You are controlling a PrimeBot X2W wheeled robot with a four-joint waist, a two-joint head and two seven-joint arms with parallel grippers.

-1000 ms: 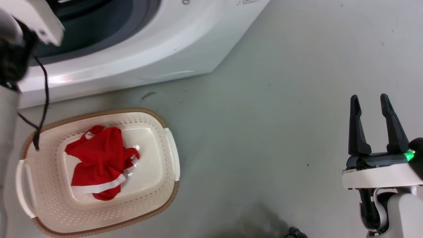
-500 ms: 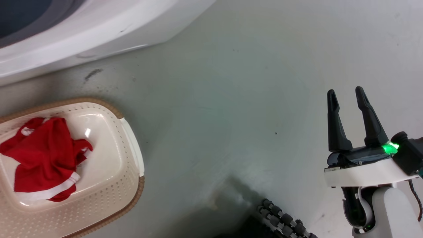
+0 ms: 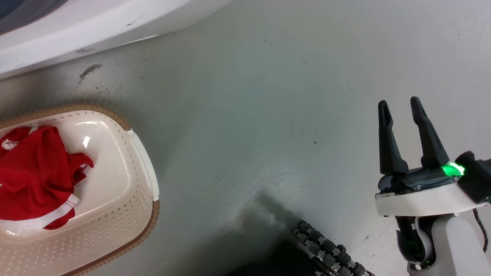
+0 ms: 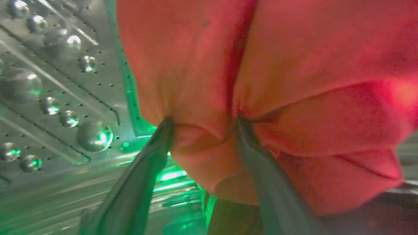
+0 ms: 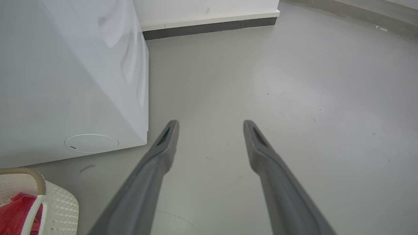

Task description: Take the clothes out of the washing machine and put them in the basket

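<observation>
Head view has swung aside; the basket (image 3: 132, 191) with one red garment (image 3: 34, 176) stayed put. Left claw (image 4: 204, 122), wide, straddles the second garment (image 4: 310, 65) in the drum (image 4: 49, 98); right claw (image 3: 399, 107) idles wide.

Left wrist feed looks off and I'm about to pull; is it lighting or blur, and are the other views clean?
Left wrist view: green cast and glints across the steel drum, the red garment and left claw soft with blur. Head view: sharp, small glare on the basket, green lamp below the right claw. Right wrist view: evenly lit, faint sheen on the washing machine.
</observation>
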